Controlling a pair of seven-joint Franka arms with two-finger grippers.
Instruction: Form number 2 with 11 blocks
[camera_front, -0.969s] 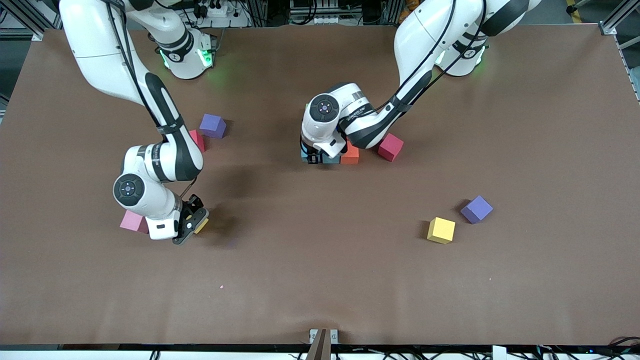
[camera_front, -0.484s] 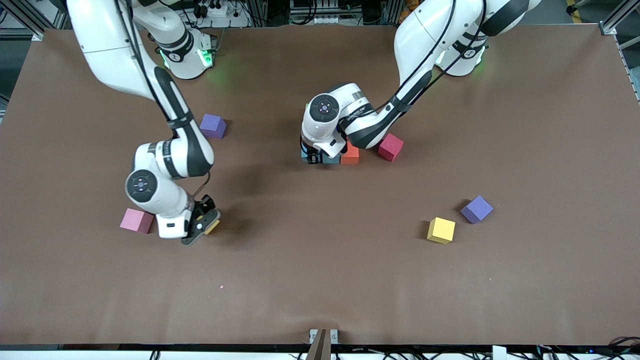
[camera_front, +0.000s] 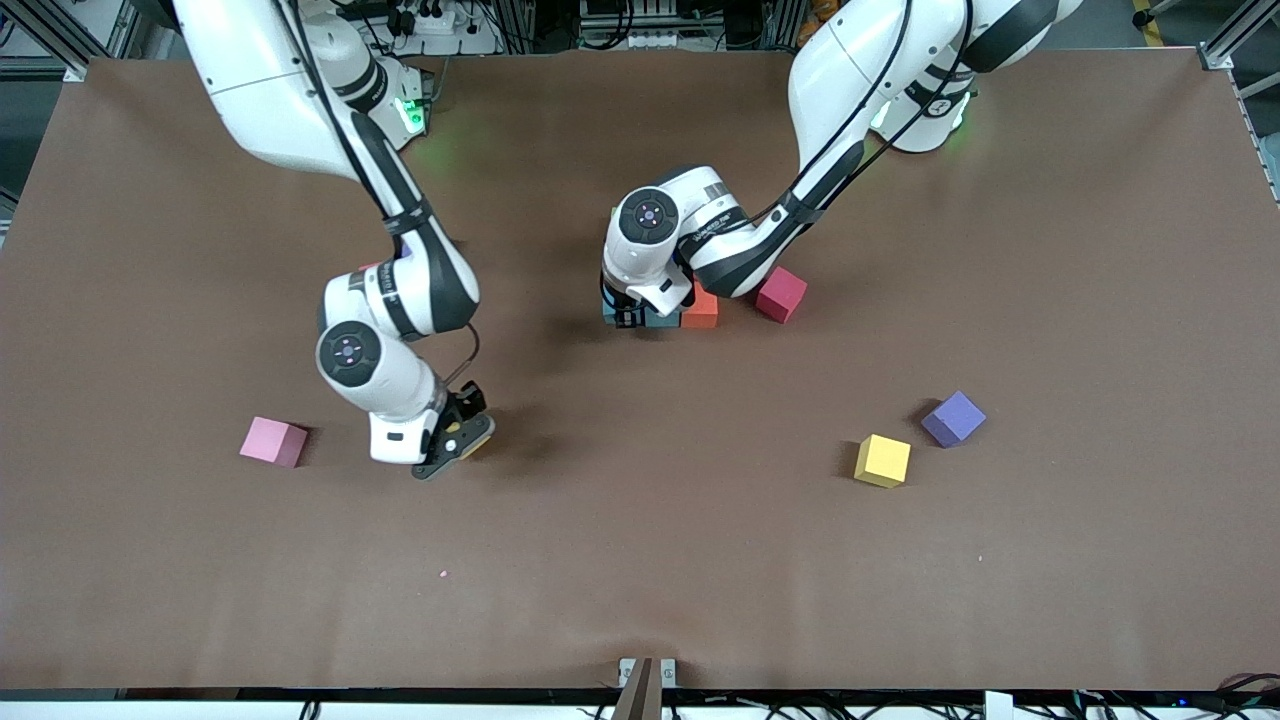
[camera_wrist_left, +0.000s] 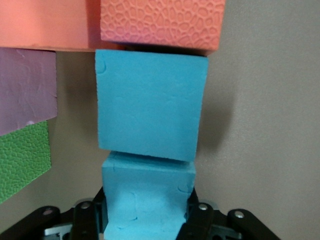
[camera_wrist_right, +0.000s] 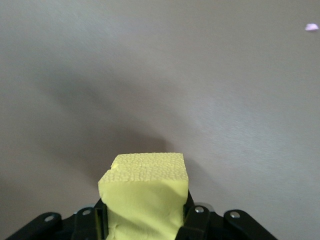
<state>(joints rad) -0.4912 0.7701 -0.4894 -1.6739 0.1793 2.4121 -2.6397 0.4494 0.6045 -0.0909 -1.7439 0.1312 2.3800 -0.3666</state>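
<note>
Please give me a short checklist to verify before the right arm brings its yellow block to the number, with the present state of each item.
1. Right gripper shut on the yellow block: ok.
2. Held block is above bare table, touching nothing: ok.
3. Left gripper part open around a blue block, beside a second blue block: ok.
4. Room at the number for the right arm: not ok, the left arm is over it.
5. Which cell the yellow block should fill: cannot tell, the number is mostly hidden.
</note>
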